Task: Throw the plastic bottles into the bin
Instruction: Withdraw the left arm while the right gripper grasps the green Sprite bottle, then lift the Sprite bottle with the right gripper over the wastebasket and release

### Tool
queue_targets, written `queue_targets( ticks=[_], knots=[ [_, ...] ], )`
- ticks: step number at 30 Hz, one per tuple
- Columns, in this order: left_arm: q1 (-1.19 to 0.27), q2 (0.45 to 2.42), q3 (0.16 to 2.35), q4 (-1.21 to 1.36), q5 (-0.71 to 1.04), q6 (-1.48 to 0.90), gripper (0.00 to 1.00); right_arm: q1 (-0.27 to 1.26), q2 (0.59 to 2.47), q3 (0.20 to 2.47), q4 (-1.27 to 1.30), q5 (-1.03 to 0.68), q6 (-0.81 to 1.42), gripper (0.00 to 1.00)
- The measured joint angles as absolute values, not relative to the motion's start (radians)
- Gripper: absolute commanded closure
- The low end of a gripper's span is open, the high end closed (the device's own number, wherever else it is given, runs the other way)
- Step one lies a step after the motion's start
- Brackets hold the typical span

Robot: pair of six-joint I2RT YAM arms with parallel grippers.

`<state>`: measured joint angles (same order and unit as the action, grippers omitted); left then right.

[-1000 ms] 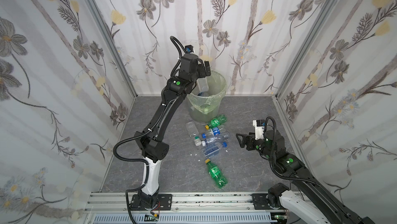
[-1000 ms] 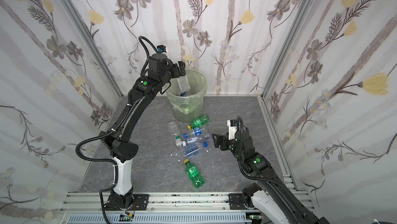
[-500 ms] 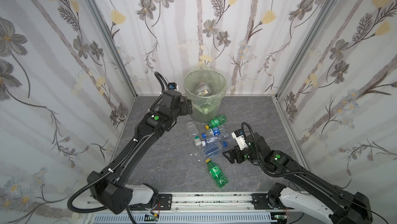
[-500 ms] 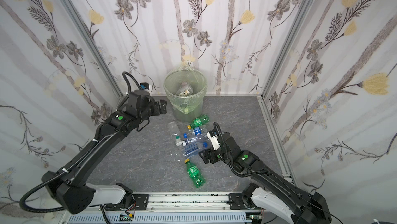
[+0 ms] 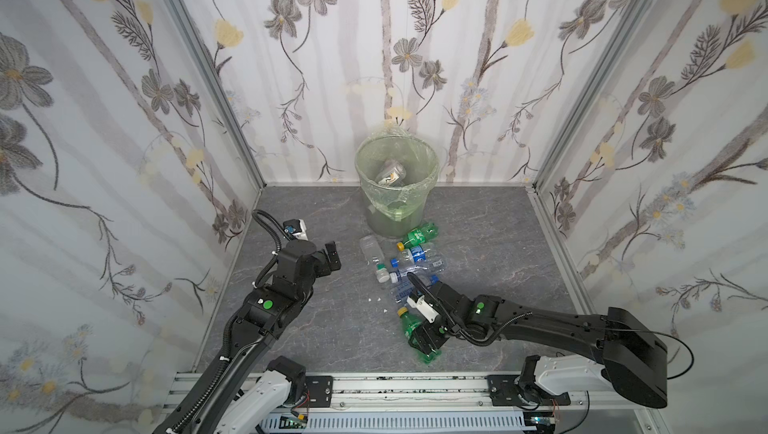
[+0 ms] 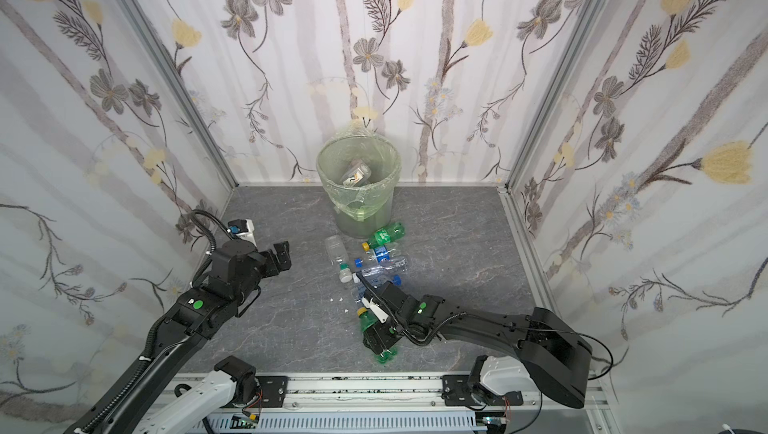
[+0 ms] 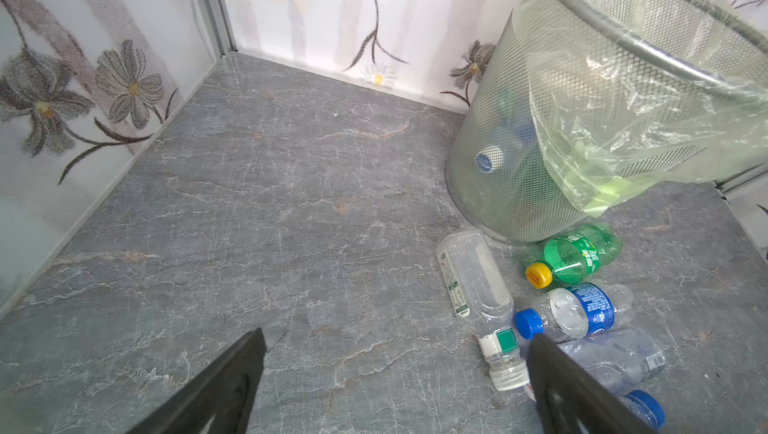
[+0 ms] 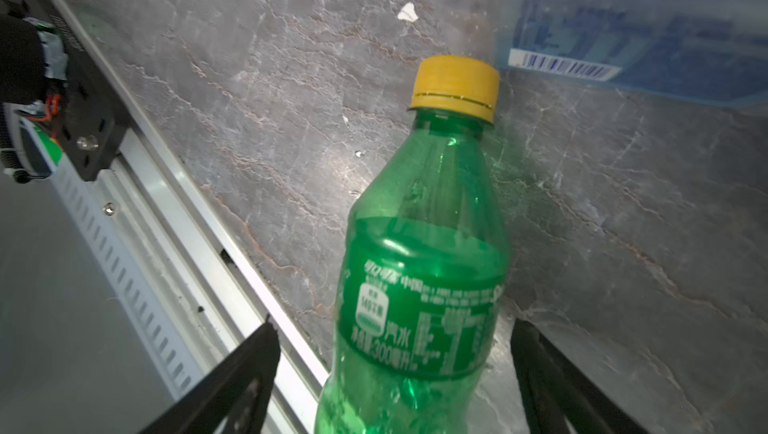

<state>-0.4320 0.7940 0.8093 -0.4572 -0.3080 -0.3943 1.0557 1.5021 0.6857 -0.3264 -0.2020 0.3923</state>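
The bin (image 7: pixel 490 120) is silvery mesh with a pale green liner (image 7: pixel 631 128). Beside it lie a green, yellow-capped bottle (image 7: pixel 582 255) and a clear, blue-labelled bottle (image 7: pixel 590 307).

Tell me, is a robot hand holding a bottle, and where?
Nothing is held yet. The left gripper is open and empty. The right gripper is open around the green bottle, at its labelled middle, with gaps on both sides.
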Motion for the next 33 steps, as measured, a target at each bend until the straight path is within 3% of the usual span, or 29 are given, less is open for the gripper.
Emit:
queue_targets(
  ticks=[9, 15, 18, 24, 33],
  knots=[
    [-0.429, 0.767, 0.773, -0.446, -0.315, -0.405, 0.00, 1.067, 1.600, 0.700, -0.263, -0.123, 0.428, 0.39],
    [-0.428, 0.765, 0.764, -0.445, -0.317, -0.405, 0.00, 1.076, 1.372, 0.682, -0.228, -0.112, 0.416, 0.43],
    [-0.428, 0.765, 0.764, -0.441, -0.318, -0.405, 0.00, 1.068, 1.219, 0.682, -0.209, -0.058, 0.406, 0.49],
    [-0.426, 0.766, 0.762, -0.437, -0.316, -0.413, 0.00, 1.003, 0.952, 0.691, -0.149, 0.097, 0.354, 0.50],
    [-0.426, 0.777, 0.761, -0.422, -0.308, -0.422, 0.00, 0.909, 0.825, 0.770, 0.049, 0.235, 0.205, 0.55]
  ],
)
